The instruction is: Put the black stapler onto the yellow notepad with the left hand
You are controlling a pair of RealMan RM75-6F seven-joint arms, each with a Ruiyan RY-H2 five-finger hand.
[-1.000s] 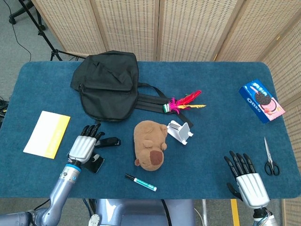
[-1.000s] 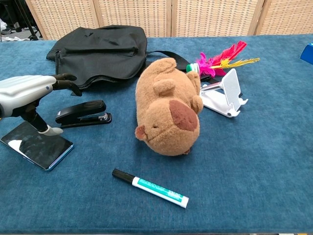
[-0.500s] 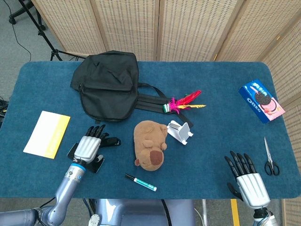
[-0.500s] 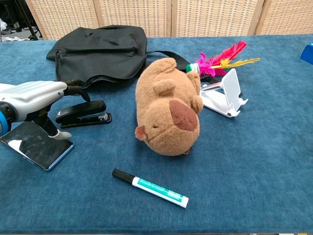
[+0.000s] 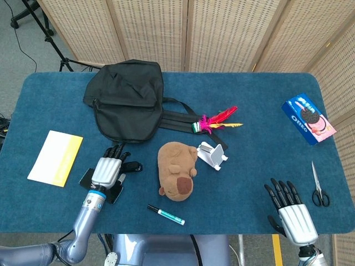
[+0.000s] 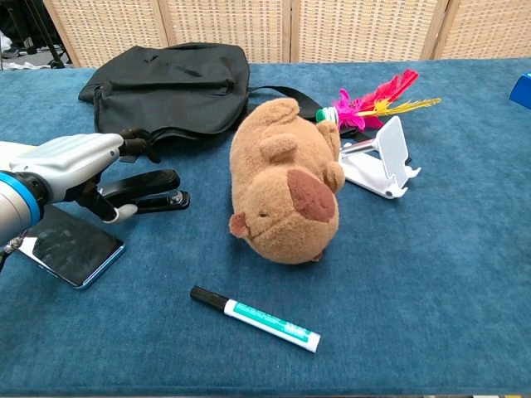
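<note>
As left hand (image 6: 79, 157) hovers with fingers apart, unclosed, black stapler (image 6: 149, 191) looks rigid, smooth, fairly heavy: grasp across middle.

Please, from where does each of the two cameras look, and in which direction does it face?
Head view: high above the near table edge, facing steeply down on the whole table; shows the left hand over the stapler and the right hand.
Chest view: low at the near edge, facing across the table toward the screens; shows only the left hand.
Both share the left hand, stapler, phone, plush toy, marker and black bag.
</note>
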